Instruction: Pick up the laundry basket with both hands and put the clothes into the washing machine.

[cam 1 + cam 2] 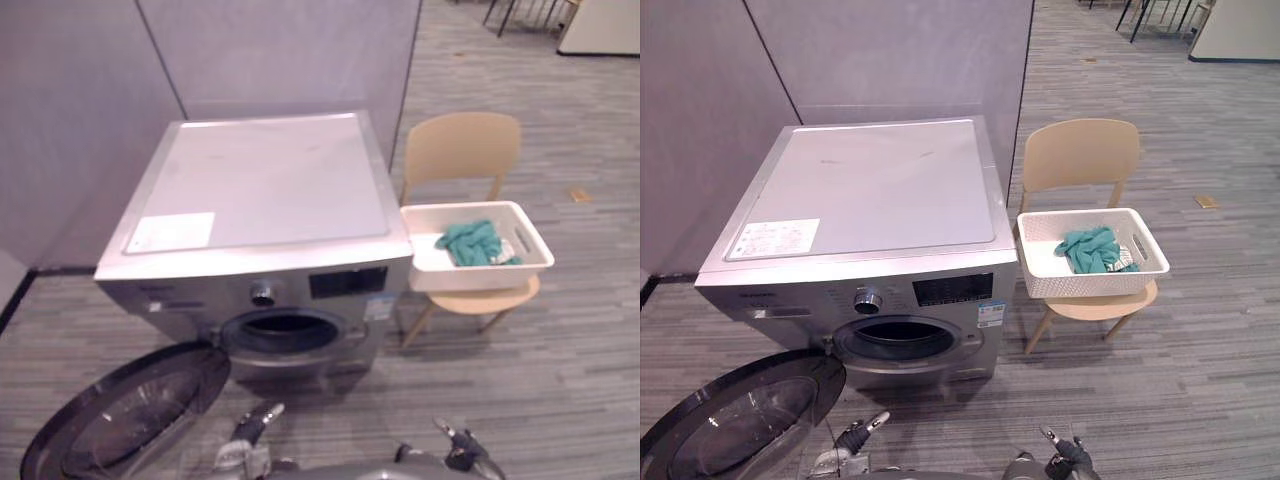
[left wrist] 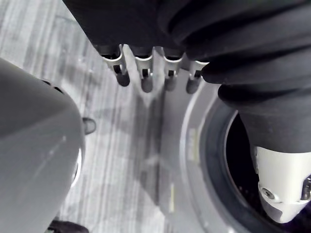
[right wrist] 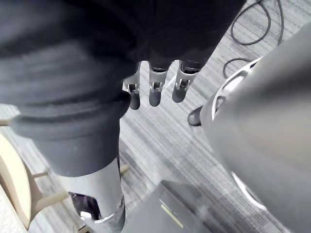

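Observation:
A white laundry basket (image 1: 432, 272) with teal clothes (image 1: 475, 243) in it rests on the seat of a light wooden chair (image 1: 465, 150), just right of a silver washing machine (image 1: 260, 190). The machine's round drum opening (image 1: 290, 328) faces me, and its dark glass door (image 1: 130, 410) hangs open at the lower left. Both hands are low in front of the machine, far from the basket. My left hand (image 1: 258, 422) is open with relaxed fingers (image 2: 146, 73) over the floor. My right hand (image 1: 462, 450) is open too, its fingers (image 3: 154, 90) holding nothing.
Grey partition walls (image 1: 90, 90) stand behind and left of the machine. Striped grey carpet (image 1: 560, 380) spreads in front of the chair and to its right. Chair legs (image 1: 1155, 15) and a white panel show far back right.

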